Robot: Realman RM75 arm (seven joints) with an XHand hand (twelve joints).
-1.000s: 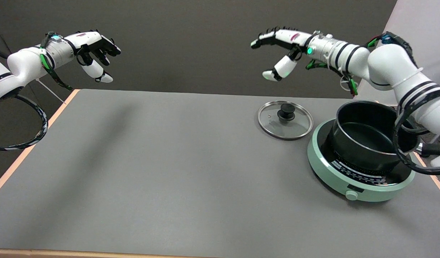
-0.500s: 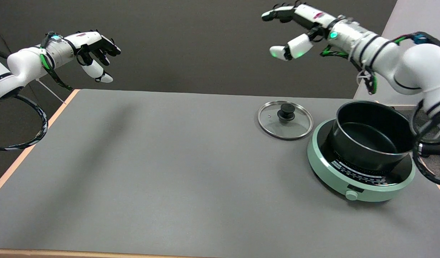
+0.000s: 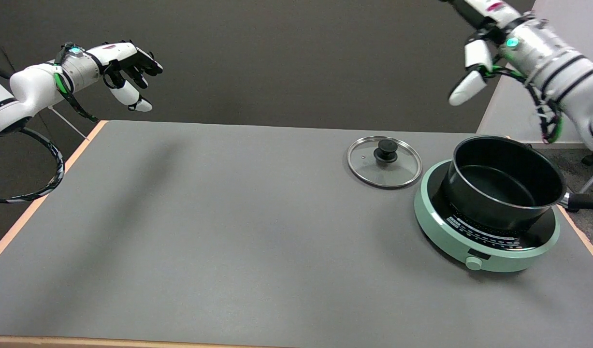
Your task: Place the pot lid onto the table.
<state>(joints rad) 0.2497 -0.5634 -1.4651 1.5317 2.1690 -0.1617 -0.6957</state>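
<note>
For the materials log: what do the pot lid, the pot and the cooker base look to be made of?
Pot lid: clear glass, the table shows through it, with a shiny metal rim and a black knob, probably plastic.
Pot: black, matte, likely coated metal, with a thin bright rim.
Cooker base: pale green, smooth, seemingly plastic, with a dark glossy top.

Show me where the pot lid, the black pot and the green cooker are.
pot lid (image 3: 384,162), head view, on its glass just below the black knob.
black pot (image 3: 489,186), head view, on its inside bottom.
green cooker (image 3: 436,227), head view, on its front left rim.
</note>
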